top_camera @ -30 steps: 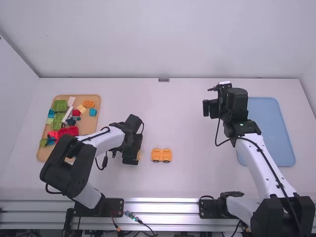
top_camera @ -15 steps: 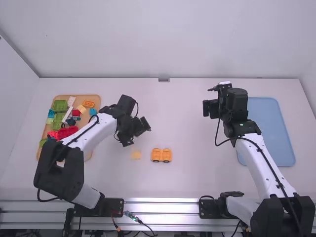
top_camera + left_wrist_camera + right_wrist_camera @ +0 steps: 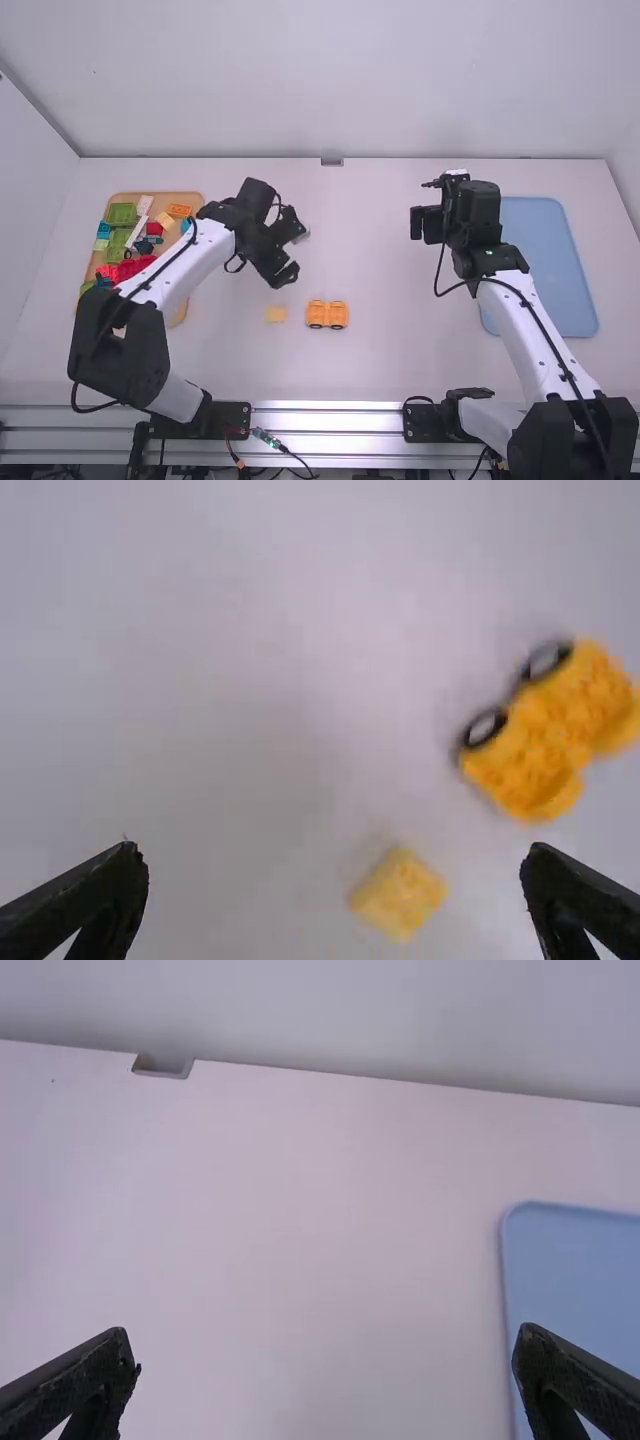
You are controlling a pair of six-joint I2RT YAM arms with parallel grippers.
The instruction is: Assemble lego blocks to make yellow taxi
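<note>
In the high view my left gripper (image 3: pixel 298 252) hangs above the table, beyond a small pale-yellow block (image 3: pixel 275 314) and an orange-yellow wheeled piece (image 3: pixel 327 315) that lie apart. The left wrist view has the studded yellow block (image 3: pixel 399 893) and the wheeled piece (image 3: pixel 550 730), two black wheels on one side, below my left gripper (image 3: pixel 335 865), whose fingers are wide apart around nothing. My right gripper (image 3: pixel 416 221) is held over the table's right half; in the right wrist view that gripper (image 3: pixel 327 1350) is open and holds nothing.
At the far left a wooden tray (image 3: pixel 180 254) holds several mixed blocks, among them an orange brick (image 3: pixel 179 211), a yellow block (image 3: pixel 165 220) and a red piece (image 3: pixel 137 268). A blue tray (image 3: pixel 543 265) lies at the right, beside the right arm.
My left gripper has lifted off the small yellow block, moved away from the camera and turned, with its fingers now open. The block stays on the table; the right arm has hardly moved.
</note>
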